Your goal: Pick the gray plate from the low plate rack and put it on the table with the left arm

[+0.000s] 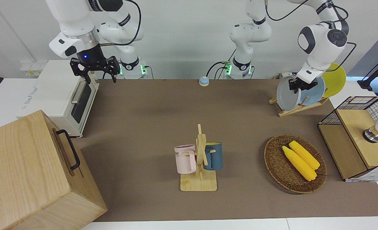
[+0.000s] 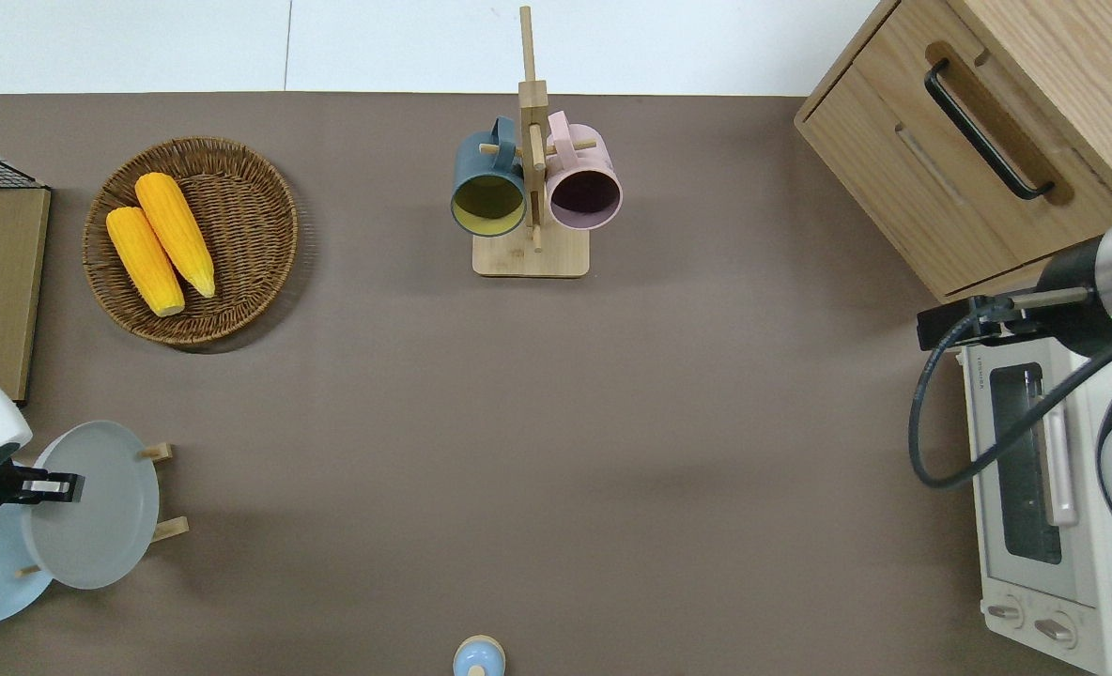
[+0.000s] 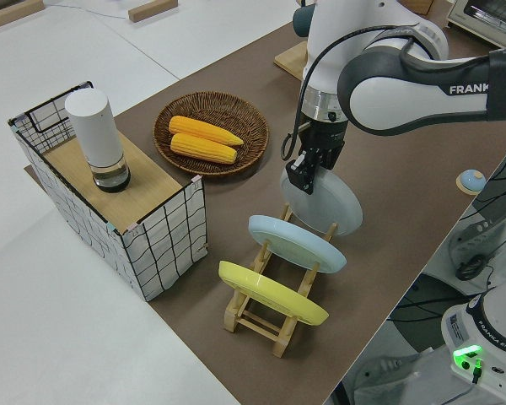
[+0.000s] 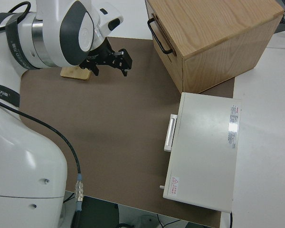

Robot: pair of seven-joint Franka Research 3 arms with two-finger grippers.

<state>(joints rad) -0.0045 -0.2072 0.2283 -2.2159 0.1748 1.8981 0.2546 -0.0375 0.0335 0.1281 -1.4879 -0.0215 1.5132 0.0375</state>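
My left gripper (image 1: 296,85) is shut on the upper rim of the gray plate (image 1: 287,95). It holds the plate nearly upright over the end of the low plate rack (image 1: 300,108) that points toward the table's (image 1: 163,111) middle. I cannot tell if the plate's lower edge touches the rack. The overhead view shows the gripper (image 2: 56,485), the plate (image 2: 100,512) and the rack's pegs (image 2: 171,528). The left side view shows the gripper (image 3: 302,167), the plate (image 3: 327,202) and the rack (image 3: 266,319). My right arm is parked, its gripper (image 1: 94,72) open.
A light blue plate (image 1: 314,92) and a yellow plate (image 1: 335,80) stand in the rack. A wicker basket (image 1: 273,159) with two corn cobs, a mug tree (image 1: 199,166), a wire-sided shelf box (image 1: 356,140), a toaster oven (image 1: 59,95) and a wooden cabinet (image 1: 26,172) are on the table.
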